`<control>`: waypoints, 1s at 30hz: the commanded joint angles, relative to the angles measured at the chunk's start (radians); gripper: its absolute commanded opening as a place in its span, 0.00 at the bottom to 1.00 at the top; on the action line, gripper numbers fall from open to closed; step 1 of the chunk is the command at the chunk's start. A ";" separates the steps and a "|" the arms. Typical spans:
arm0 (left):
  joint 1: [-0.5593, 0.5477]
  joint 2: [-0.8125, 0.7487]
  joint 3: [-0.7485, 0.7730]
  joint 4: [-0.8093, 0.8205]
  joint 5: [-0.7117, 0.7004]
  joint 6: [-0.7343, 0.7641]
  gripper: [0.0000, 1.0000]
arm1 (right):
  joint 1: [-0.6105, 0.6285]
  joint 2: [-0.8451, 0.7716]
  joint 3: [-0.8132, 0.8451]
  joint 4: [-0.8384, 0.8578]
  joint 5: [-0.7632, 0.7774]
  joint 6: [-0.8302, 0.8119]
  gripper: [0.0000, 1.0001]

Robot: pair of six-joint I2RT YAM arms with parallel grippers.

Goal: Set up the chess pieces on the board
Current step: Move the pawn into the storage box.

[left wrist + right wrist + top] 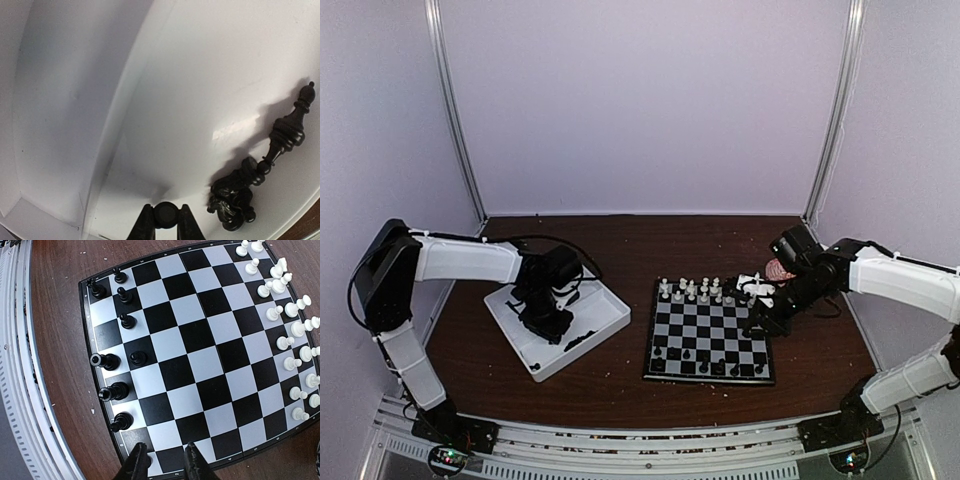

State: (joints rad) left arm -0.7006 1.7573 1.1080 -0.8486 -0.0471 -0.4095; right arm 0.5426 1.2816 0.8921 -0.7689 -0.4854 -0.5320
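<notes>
Left gripper is pinched on the round end of a black chess piece inside the white tray, left of the board, probably so it can be carried across. This wrist view shows the spare black pieces lying beside it. Right gripper hangs over the board's right edge, fingers apart with nothing between them. Its view shows the standing black pieces and the bare squares among them.
</notes>
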 commanded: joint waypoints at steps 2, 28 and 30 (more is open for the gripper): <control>0.034 -0.078 -0.051 0.109 0.097 -0.082 0.05 | -0.003 0.018 0.058 -0.016 -0.032 0.020 0.27; 0.030 0.062 0.284 -0.459 0.060 0.213 0.07 | -0.003 0.048 0.066 -0.022 -0.076 0.012 0.27; 0.028 0.114 0.317 -0.470 0.054 0.227 0.08 | -0.003 0.053 0.067 -0.020 -0.079 0.010 0.27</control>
State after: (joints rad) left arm -0.6674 1.8065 1.3628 -1.2156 0.0444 -0.2333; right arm 0.5426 1.3518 0.9741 -0.7895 -0.5476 -0.5201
